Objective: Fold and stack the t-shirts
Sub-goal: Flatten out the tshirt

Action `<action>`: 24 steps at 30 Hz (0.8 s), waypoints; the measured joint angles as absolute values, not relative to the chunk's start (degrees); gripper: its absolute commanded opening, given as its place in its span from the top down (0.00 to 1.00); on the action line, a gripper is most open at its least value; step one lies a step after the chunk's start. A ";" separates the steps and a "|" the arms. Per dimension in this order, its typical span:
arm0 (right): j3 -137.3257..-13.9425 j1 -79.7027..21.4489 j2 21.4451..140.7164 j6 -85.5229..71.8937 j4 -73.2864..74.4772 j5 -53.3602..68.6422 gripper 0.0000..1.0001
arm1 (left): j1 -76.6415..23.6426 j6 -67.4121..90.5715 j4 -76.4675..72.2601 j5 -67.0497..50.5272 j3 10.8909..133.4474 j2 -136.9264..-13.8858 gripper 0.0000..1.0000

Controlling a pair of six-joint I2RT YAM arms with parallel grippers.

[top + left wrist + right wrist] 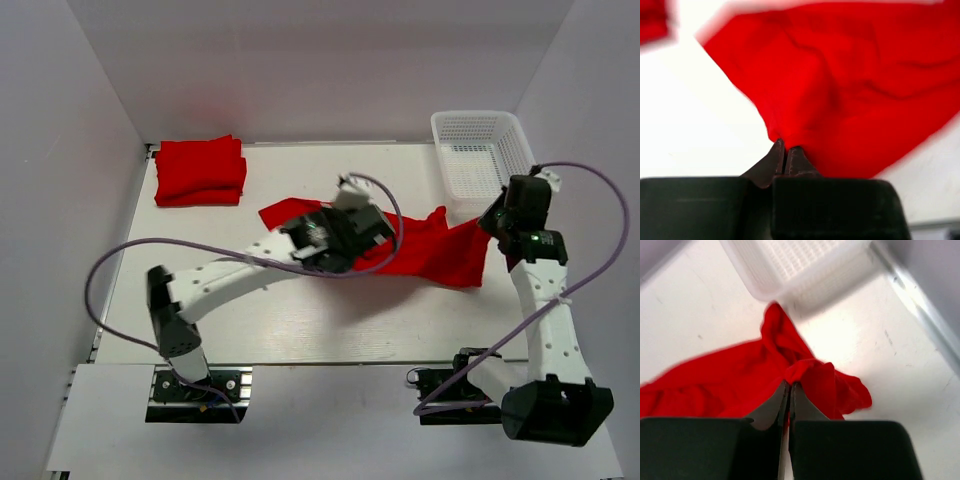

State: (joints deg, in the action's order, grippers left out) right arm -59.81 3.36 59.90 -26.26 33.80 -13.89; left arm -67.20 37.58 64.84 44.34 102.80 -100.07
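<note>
A loose red t-shirt (425,250) lies stretched across the middle of the table, rumpled. My left gripper (335,238) is over its left part, and the wrist view shows the gripper (785,148) shut on a pinch of the t-shirt (850,85). My right gripper (495,222) is at the shirt's right end, and in its wrist view the gripper (789,386) is shut on a fold of the t-shirt (740,380). A stack of folded red t-shirts (200,171) sits at the back left of the table.
A white mesh basket (480,150) stands at the back right, close to my right gripper; it shows as the basket (805,265) just beyond the shirt in the right wrist view. White walls close in the table on three sides.
</note>
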 measured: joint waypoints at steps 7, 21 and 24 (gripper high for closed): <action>-78.61 3.36 58.72 -25.28 38.57 -20.34 1.00 | -64.29 30.94 65.73 59.18 114.56 -86.50 1.00; -111.13 2.48 58.59 -15.62 40.45 -18.92 1.00 | -66.13 -16.05 25.96 67.90 118.17 -67.07 1.00; -117.21 2.50 58.33 -13.26 40.18 -17.69 1.00 | -66.13 -23.68 21.02 69.12 122.41 -70.87 1.00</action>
State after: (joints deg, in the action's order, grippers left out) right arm -117.21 2.50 58.33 -13.26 40.18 -17.69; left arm -66.13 -23.68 21.02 69.12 122.41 -70.87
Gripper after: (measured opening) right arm 0.012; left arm 0.030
